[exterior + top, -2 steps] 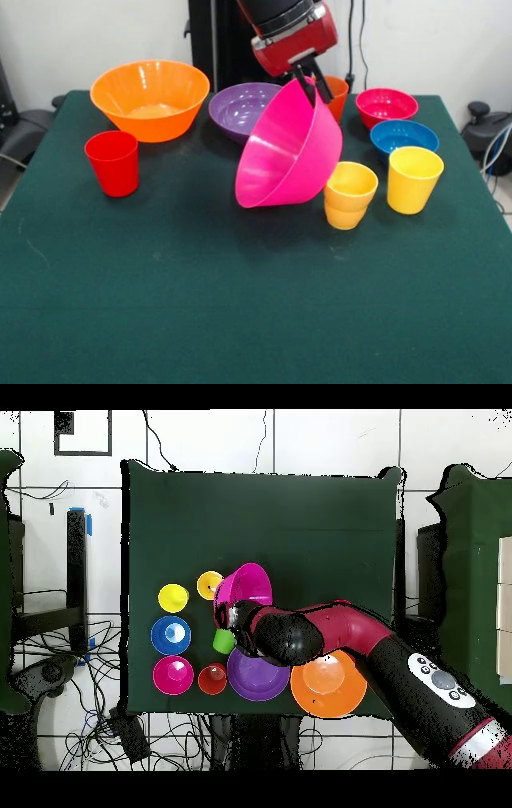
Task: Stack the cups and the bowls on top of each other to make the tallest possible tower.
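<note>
One pink bowl (288, 152) hangs tilted from my gripper (310, 86), pinched by its rim, lifted off the table (200, 304) beside a yellow cup (350, 194) and ahead of the purple bowl (240, 108).

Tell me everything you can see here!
Orange bowl: one, big, back left in front view.
Purple bowl: one, big, back middle.
Pink bowl: one, big, tilted, middle.
Crimson bowl: one, small, back right.
Blue bowl: one, small, before the crimson one.
Red cup: one, left.
Yellow cups: two, right of pink bowl.
Orange cup: one, behind pink bowl.
Green cup: one, overhead view only, beside pink bowl.
Table: one, dark green.
Arm: one, red and black, jaws gripping pink bowl's rim.
</note>
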